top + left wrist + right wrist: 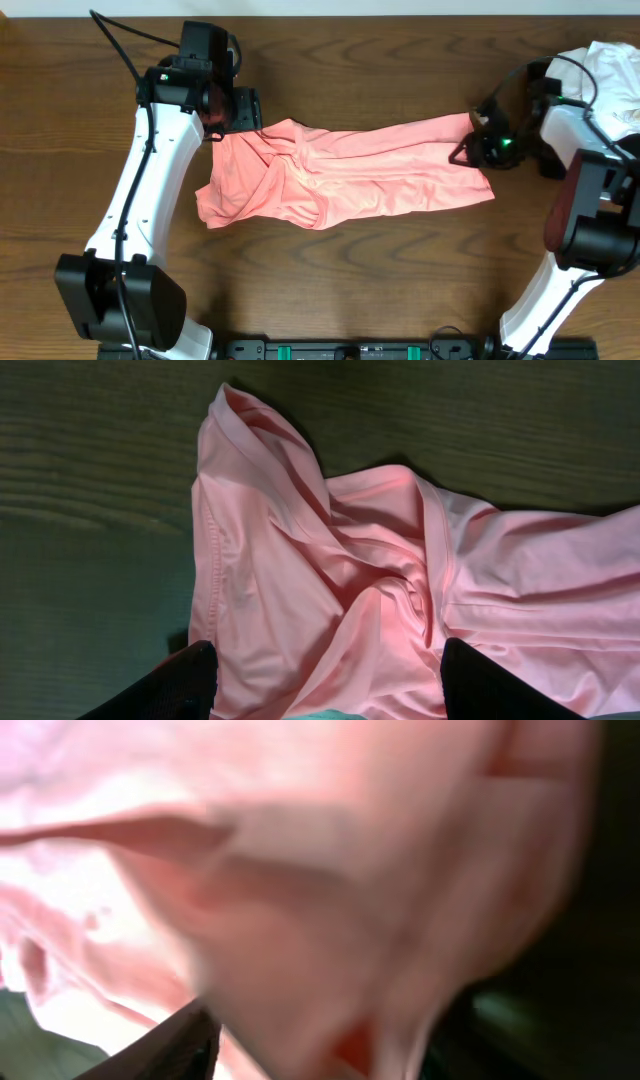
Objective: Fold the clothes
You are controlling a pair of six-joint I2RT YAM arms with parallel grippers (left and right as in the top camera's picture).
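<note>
Salmon-pink shirt (340,175), thin, soft, creased into folds, lies lengthwise on the dark wood-grain bench (350,280); left tool (327,652) at its left end, fingers spread wide over the fabric, open; right tool (478,140) at its right end, view blurred, grip unclear.

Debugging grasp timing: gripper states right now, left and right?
Left gripper: open, straddling the shirt.
Right gripper: at the shirt's edge, view blurred; cannot tell.

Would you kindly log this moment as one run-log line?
shirt: crumpled, unfolded | left gripper: open over shirt | right gripper: at opposite end, state unclear
</note>
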